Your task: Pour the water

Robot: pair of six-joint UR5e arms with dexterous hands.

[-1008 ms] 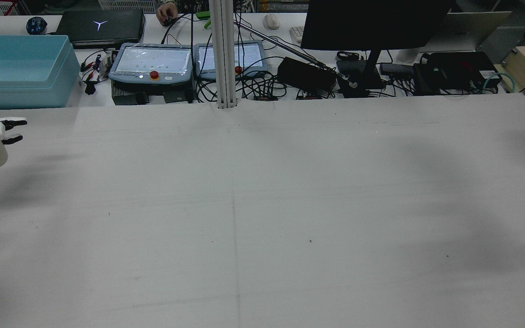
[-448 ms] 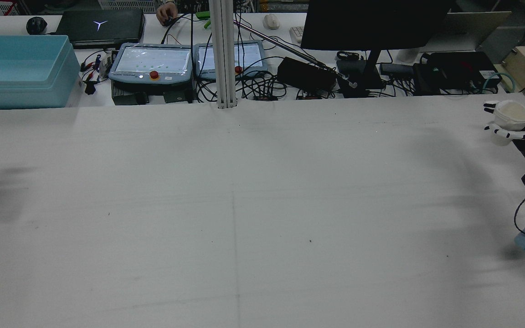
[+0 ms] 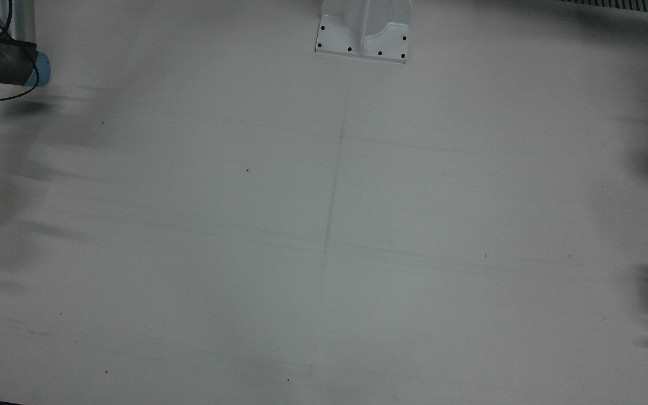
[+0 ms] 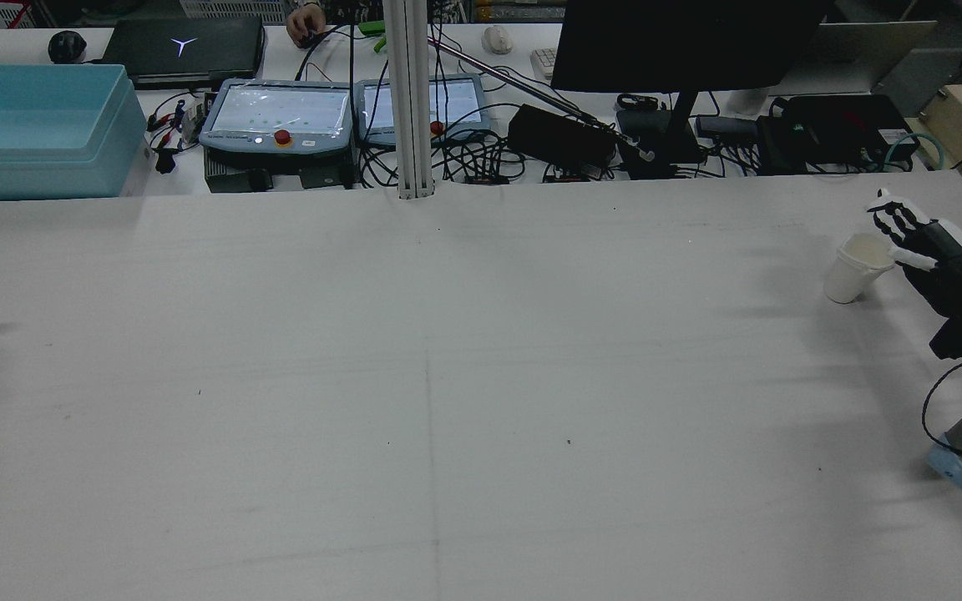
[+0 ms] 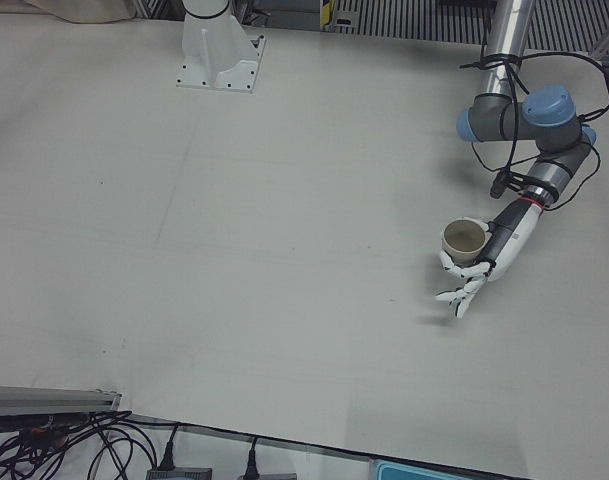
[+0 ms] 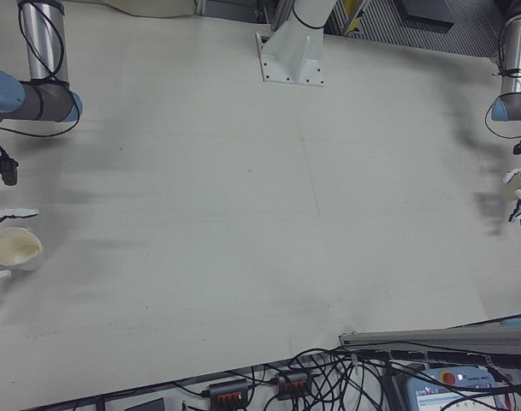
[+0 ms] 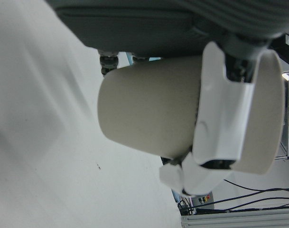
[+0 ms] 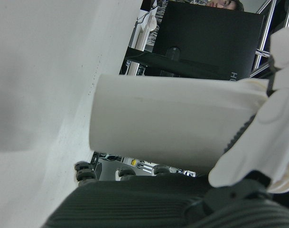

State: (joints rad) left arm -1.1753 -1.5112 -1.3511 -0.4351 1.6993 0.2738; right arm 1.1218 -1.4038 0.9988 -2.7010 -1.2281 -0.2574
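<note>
My right hand (image 4: pixel 936 259) is shut on a white paper cup (image 4: pixel 857 267) at the table's far right in the rear view. The cup stands upright on the tabletop. The right-front view has this white cup (image 6: pixel 14 247) at its left edge, fingers (image 6: pixel 12 212) either side. The right hand view shows a finger (image 8: pixel 258 142) over the cup's (image 8: pixel 172 128) rim. My left hand (image 5: pixel 479 270) is shut on a beige cup (image 5: pixel 466 238), upright above the table. Up close, the fingers (image 7: pixel 225 114) wrap the beige cup (image 7: pixel 149 114). I cannot tell what either cup holds.
The white table (image 4: pixel 448 376) spreads wide between the two hands. At its far edge are a blue bin (image 4: pixel 30 133), two teach pendants (image 4: pixel 281 117), cables and a monitor (image 4: pixel 681 42). A mounting post (image 4: pixel 410 100) rises at the back centre. A person's hand (image 4: pixel 306 21) rests beyond.
My right hand has come in from the right edge with the white cup and dropped lower toward the table. My left hand with the beige cup has slid off the rear view's left edge.
</note>
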